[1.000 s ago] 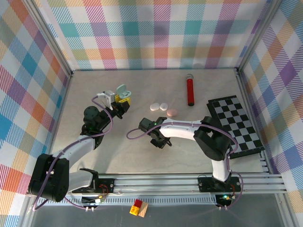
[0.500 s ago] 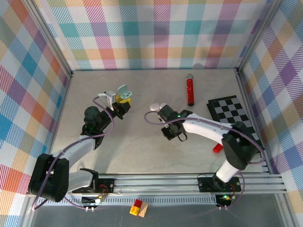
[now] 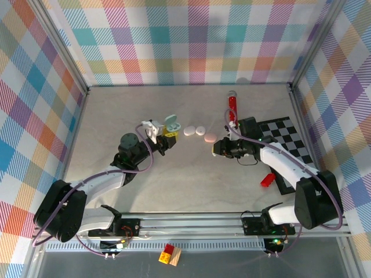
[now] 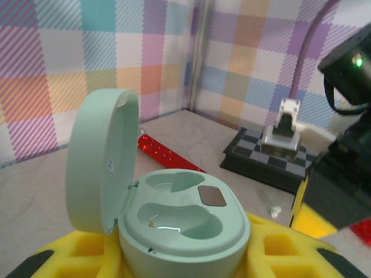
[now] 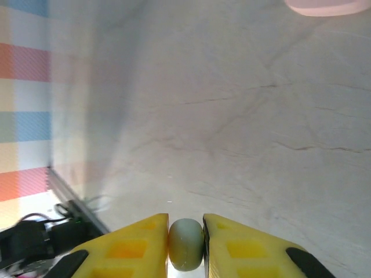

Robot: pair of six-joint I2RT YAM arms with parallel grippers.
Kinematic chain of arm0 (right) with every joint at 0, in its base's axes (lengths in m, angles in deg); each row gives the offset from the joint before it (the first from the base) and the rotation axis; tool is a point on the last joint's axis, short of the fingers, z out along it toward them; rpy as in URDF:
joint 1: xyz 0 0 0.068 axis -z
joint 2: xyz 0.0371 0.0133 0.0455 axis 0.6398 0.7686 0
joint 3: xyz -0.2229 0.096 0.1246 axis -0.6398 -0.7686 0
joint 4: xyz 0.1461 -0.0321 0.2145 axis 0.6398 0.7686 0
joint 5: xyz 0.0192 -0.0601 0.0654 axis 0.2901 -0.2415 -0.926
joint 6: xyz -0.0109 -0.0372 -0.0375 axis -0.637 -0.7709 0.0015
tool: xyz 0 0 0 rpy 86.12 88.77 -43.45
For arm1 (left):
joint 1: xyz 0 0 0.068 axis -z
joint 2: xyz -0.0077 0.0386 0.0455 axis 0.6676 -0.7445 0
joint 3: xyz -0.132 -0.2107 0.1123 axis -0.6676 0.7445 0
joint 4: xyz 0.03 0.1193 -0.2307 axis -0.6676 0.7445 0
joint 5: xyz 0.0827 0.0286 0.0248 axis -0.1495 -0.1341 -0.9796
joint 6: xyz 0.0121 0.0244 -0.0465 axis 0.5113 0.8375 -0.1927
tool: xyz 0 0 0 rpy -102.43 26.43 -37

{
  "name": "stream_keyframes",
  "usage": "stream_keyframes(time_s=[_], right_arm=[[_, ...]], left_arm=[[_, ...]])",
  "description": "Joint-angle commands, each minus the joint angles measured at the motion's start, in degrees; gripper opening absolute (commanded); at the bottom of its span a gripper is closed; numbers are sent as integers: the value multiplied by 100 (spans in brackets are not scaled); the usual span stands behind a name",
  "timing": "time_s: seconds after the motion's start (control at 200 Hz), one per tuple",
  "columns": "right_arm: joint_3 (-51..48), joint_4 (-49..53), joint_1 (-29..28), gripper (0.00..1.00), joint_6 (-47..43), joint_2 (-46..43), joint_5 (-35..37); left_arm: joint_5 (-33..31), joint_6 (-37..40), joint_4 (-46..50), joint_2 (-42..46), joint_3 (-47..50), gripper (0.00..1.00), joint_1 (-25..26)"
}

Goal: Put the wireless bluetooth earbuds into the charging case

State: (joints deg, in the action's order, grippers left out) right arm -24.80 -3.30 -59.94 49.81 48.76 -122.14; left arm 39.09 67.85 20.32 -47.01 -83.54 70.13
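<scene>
Case [image 4: 184,223] lower centre, lid up, both wells empty, clamped in left gripper [image 3: 168,132] | earbud [image 5: 185,244] bottom centre, pinched in right gripper [image 3: 216,148] | nothing inserted yet; all seating outstanding

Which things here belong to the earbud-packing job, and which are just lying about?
Job: open mint charging case; pale earbud.
Lying about: red cylinder; checkerboard; white pebble-shaped cases; pink case.

Robot lab cell: plaid backdrop walls [image 3: 191,46], aluminium base rail [image 3: 197,223].
</scene>
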Motion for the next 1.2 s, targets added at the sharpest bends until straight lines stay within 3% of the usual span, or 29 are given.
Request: stream_keyframes(time_s=[0.0,0.345,0.59,0.665,0.885,1.195], right_arm=[[-213,-807,238,20,617,-216,-1226],[-907,-2914,711,19,2106,-249,-2587],[-1096,-3823,724,17,3068,-155,-2711],[-1020,-3679,718,17,2976,-292,-2610],[-304,-1854,423,18,1677,-818,-1841],[214,-1272,-155,18,1002,-991,-903]], left_arm=[[-108,286,-53,-80,-232,31,169],[-134,393,-247,-403,-343,32,561],[-199,618,-570,-755,-387,32,849],[-221,825,-589,-856,-405,32,948],[-292,1181,-759,-1215,-534,31,1175],[-310,1450,-861,-1643,-848,31,1536]])
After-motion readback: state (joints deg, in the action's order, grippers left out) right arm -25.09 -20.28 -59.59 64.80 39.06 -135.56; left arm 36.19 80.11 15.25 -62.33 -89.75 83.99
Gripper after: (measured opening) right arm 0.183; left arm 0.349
